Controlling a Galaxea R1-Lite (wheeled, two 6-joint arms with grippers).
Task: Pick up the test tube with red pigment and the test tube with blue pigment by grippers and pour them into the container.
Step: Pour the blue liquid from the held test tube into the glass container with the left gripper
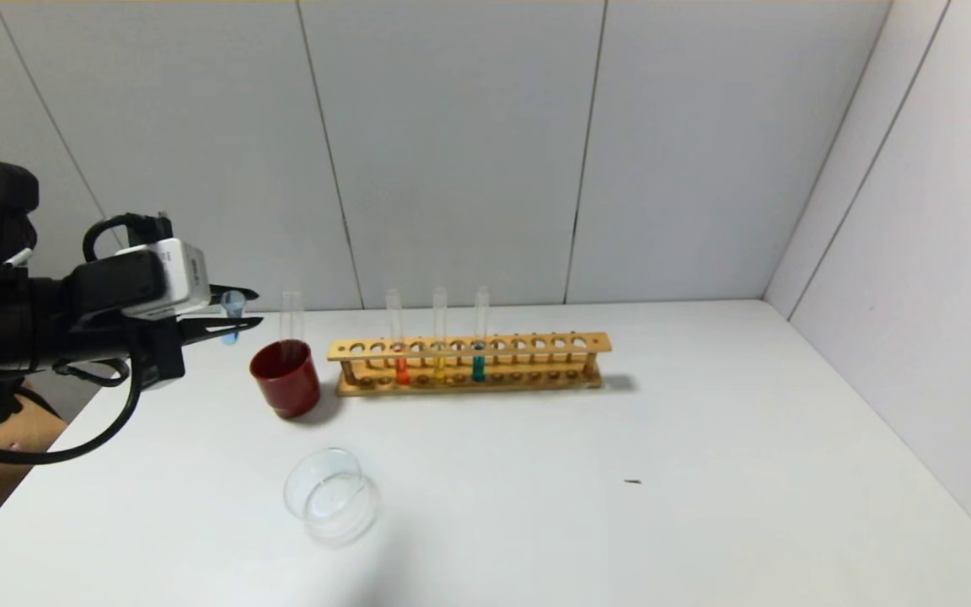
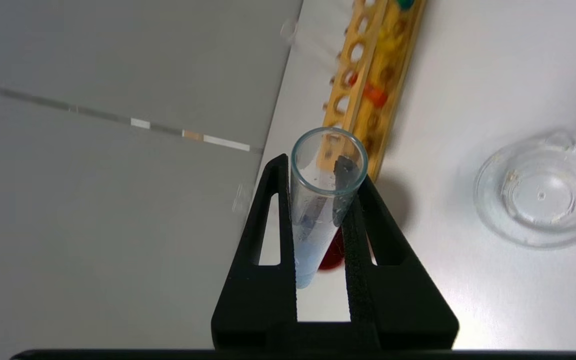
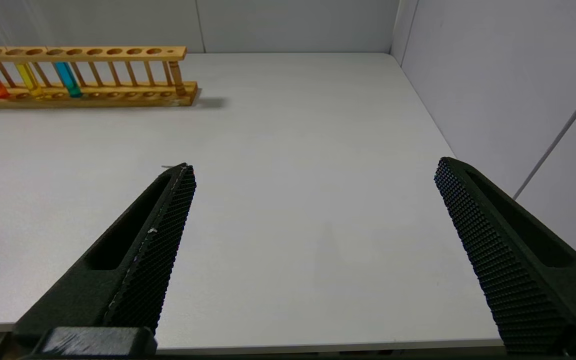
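My left gripper (image 1: 254, 308) is shut on the test tube with blue pigment (image 1: 233, 315) and holds it in the air, left of the dark red cup. In the left wrist view the tube (image 2: 313, 220) sits between the fingers, open mouth toward the camera, pale blue liquid at its bottom. The test tube with red pigment (image 1: 401, 358) stands in the wooden rack (image 1: 536, 344). The container (image 1: 331, 493), a clear glass dish, sits on the table nearer me than the cup; it also shows in the left wrist view (image 2: 543, 192). My right gripper (image 3: 315, 165) is open and empty over the table's near right part.
A dark red cup (image 1: 286, 378) with an empty clear tube (image 1: 290, 316) in it stands left of the rack. A yellow tube (image 1: 439, 354) and a teal tube (image 1: 479, 358) stand in the rack beside the red one. Grey walls close the back and right.
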